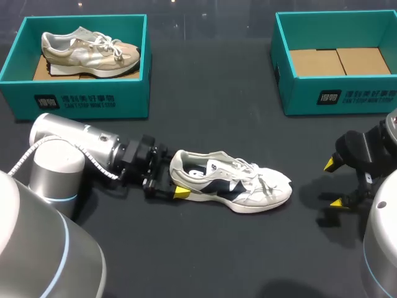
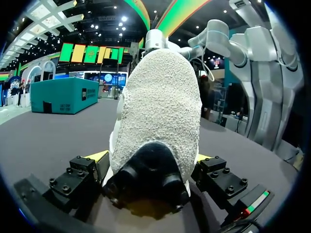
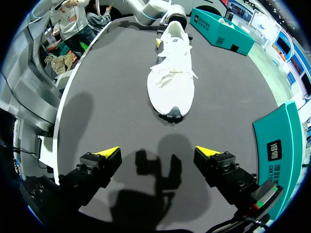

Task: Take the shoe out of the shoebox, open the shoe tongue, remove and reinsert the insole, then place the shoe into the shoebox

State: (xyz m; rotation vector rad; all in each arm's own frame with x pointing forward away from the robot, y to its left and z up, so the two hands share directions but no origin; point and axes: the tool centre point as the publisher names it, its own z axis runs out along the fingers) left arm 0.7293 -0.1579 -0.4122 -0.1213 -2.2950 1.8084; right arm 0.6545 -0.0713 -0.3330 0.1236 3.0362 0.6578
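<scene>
Left fingers (image 2: 95, 156) open around shoe (image 2: 160, 111) heel

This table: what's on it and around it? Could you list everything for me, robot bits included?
table: 1, dark grey, under everything.
left shoebox: 1, teal, far left corner, no lid on.
right shoebox: 1, teal, far right corner, nothing inside but its brown cardboard floor.
beige shoe: 1, beige and cream, inside the left shoebox.
white shoe: 1, white with dark navy patches, on the middle of the table.
left arm: 1, silver, comes in from the left.
left gripper: 1, black with yellow tips, open around the white shoe's heel.
right arm: 1, silver and black, at the right edge.
right gripper: 1, black with yellow tips, open, over bare table beyond the white shoe's toe.
</scene>
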